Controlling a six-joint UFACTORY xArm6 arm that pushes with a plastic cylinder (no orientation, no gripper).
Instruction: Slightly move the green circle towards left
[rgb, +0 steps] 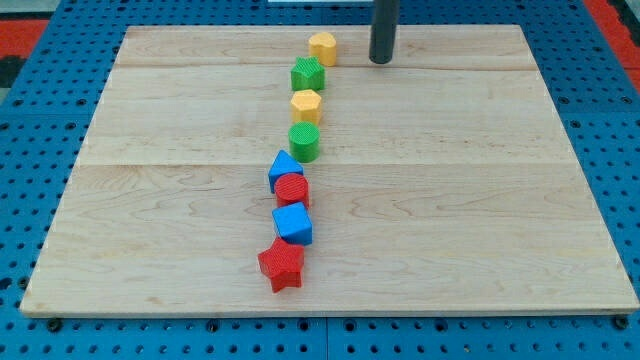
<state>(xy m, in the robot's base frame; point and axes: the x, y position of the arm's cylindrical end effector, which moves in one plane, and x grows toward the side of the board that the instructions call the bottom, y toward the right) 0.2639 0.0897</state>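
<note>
While the wooden board (480, 200) carries a column of eight blocks down its middle, my tip (381, 60) stands near the top edge, right of the yellow heart (322, 47), holding nothing. Fourth down, the green circle (304, 142) sits below the yellow hexagon (306, 105).

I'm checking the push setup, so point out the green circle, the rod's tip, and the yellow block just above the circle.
green circle (304, 142), camera view, on its ribbed top face.
my tip (381, 59), camera view, on the rod's very end.
yellow hexagon (306, 104), camera view, on its top face.
</note>
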